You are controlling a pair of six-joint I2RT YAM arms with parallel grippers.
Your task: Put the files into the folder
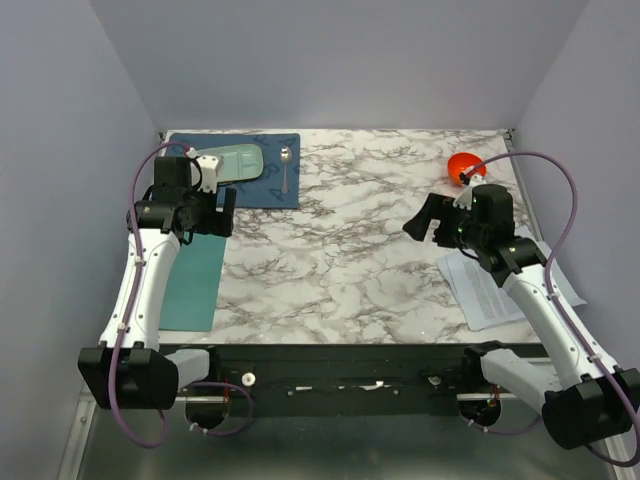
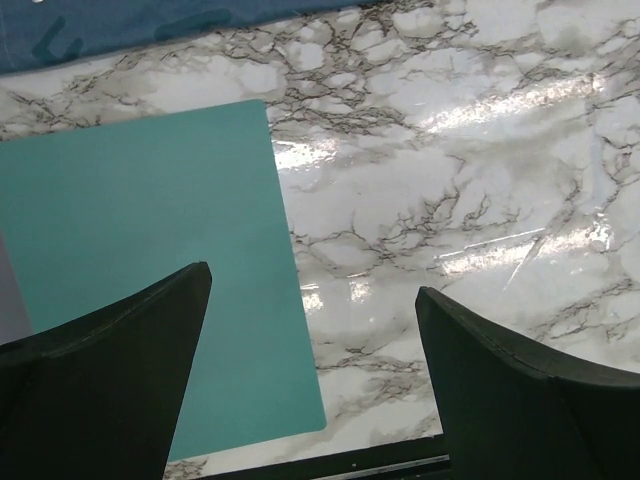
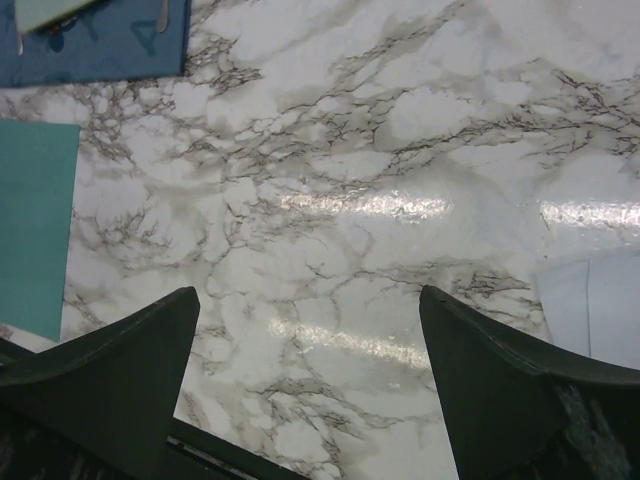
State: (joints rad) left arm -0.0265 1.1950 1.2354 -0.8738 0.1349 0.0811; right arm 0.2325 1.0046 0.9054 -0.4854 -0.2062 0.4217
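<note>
Tabletop [image 1: 340, 230] with a marble pattern fills the centre of the overhead view. Both arms rise from the bottom edge of the frame, one on each side.

1. The folder [image 1: 195, 285] lies flat at the lower left of the overhead view, teal face up, with the left arm crossing over its upper part. In the left wrist view it fills the left half of the frame [image 2: 140, 230]. In the right wrist view only a strip shows at the left edge [image 3: 35, 220].
2. The dark blue placemat [image 1: 270, 190] lies at the upper left, just beyond the folder.
3. The files [image 1: 490, 290] lie at the lower right of the overhead view, partly under the right arm. They are well apart from the folder. One pale corner shows at the right edge of the right wrist view [image 3: 595, 305].
4. A pale green tray [image 1: 235, 163] rests on the placemat, with a spoon [image 1: 286, 170] beside it on the mat.
5. The left gripper [image 2: 312, 282] hangs above the folder's right edge, fingers spread wide, gripping nothing.
6. The right gripper [image 3: 308, 292] hangs above bare marble, fingers spread wide, gripping nothing.
7. A small orange object [image 1: 463, 167] sits at the upper right.
</note>
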